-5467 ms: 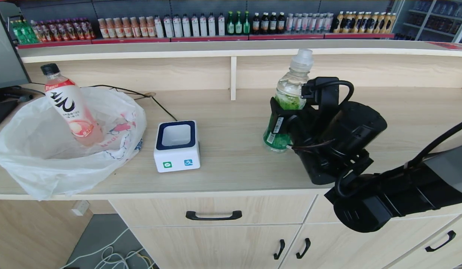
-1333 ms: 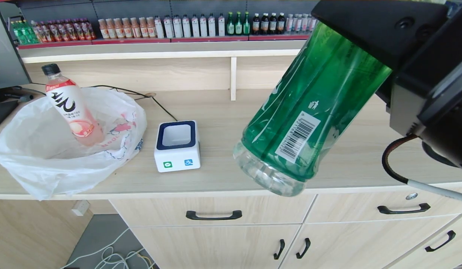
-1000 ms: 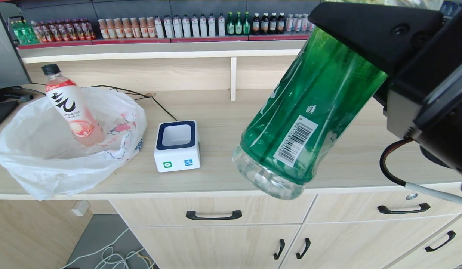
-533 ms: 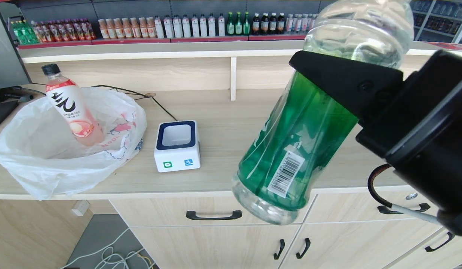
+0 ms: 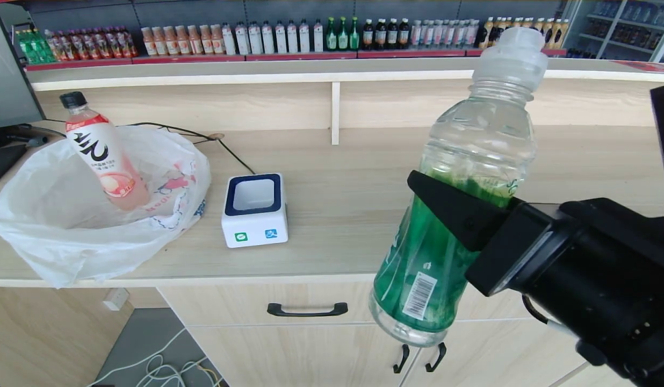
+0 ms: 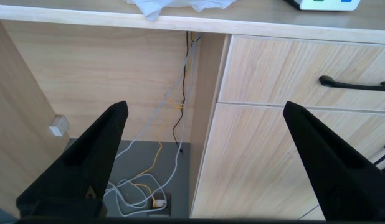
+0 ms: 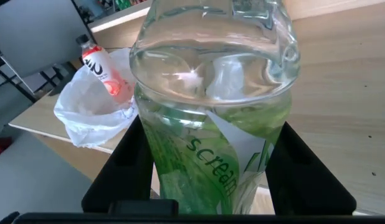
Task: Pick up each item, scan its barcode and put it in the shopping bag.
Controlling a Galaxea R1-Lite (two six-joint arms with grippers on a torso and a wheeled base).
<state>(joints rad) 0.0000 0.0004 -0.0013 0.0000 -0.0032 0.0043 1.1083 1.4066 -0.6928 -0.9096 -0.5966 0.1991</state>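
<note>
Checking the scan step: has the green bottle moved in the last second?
Yes. The green bottle sank and turned more upright; its base now hangs below the counter edge, right of the scanner.

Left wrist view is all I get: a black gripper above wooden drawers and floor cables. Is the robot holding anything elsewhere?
Observer: Yes, the right gripper is shut on a clear plastic bottle with a green label, raised off the wooden counter.
Operator: Can you see its barcode?
Observer: Yes, the barcode sits low on the label, facing the head camera.
Operator: And the bag?
Observer: The white plastic shopping bag lies at the counter's left end, a pink drink bottle inside.
</note>
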